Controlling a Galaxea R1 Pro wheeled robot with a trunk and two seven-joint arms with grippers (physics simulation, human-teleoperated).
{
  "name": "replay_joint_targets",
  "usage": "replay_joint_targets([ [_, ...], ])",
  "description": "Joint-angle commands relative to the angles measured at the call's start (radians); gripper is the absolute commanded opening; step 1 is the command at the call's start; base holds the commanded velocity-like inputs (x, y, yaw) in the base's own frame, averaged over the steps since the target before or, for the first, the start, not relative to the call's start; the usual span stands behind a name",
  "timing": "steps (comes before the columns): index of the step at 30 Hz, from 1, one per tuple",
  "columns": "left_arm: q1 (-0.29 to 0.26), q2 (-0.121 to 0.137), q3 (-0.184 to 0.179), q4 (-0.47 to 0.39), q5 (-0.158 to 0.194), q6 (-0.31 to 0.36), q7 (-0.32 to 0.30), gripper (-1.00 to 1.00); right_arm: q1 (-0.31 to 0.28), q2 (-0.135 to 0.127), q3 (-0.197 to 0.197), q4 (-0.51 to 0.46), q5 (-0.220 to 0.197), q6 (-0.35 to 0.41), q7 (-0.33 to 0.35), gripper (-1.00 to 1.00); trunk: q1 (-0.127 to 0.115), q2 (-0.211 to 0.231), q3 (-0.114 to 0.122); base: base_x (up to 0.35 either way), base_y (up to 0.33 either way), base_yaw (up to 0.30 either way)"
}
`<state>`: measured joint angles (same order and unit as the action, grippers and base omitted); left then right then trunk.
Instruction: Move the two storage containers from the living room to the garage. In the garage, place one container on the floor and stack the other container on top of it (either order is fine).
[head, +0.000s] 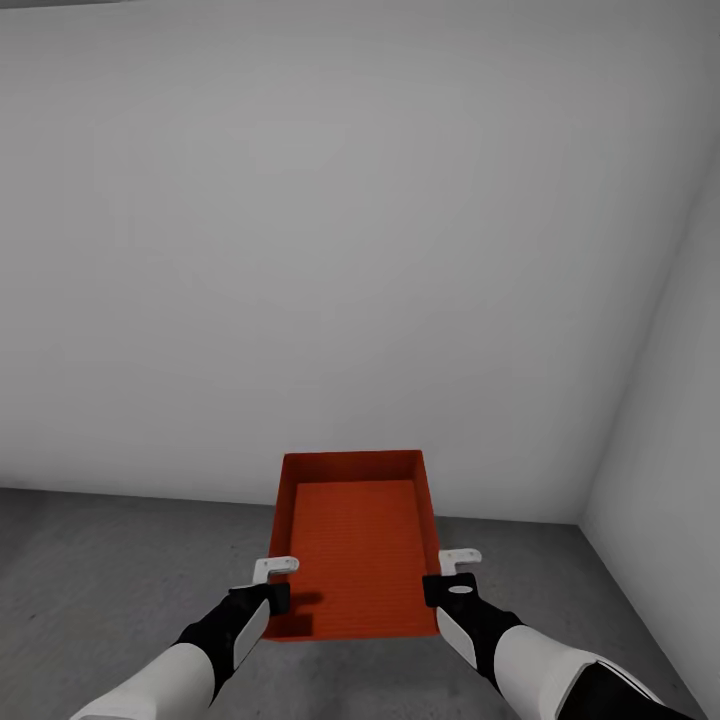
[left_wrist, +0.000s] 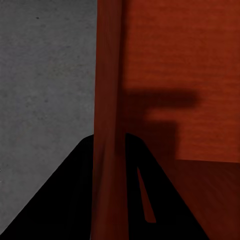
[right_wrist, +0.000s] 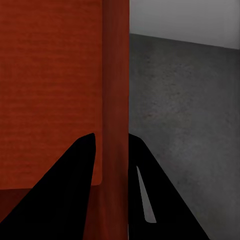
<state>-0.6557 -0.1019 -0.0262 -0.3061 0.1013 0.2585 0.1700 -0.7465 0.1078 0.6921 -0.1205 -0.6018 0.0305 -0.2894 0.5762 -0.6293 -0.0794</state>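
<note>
Both grippers apparently clamp orange-red, lidless storage container (head: 355, 540).

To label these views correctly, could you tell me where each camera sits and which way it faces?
Head: looks forward and down at the container, grey floor and wall; both forearms show.
Left wrist: along the left end effector straddling a container wall.
Right wrist: along the right end effector, likewise.
All share the container and floor.
</note>
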Motion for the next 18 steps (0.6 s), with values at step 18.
replay_joint_targets([
  [18, -0.001, -0.002, 0.003, -0.007, 0.001, -0.024, 0.006, -1.00, -0.001, 0.000, -0.001, 0.004, -0.023, 0.001, -0.002, -1.00, 0.046, -0.086, -0.039, 0.000, 0.000, 0.000],
])
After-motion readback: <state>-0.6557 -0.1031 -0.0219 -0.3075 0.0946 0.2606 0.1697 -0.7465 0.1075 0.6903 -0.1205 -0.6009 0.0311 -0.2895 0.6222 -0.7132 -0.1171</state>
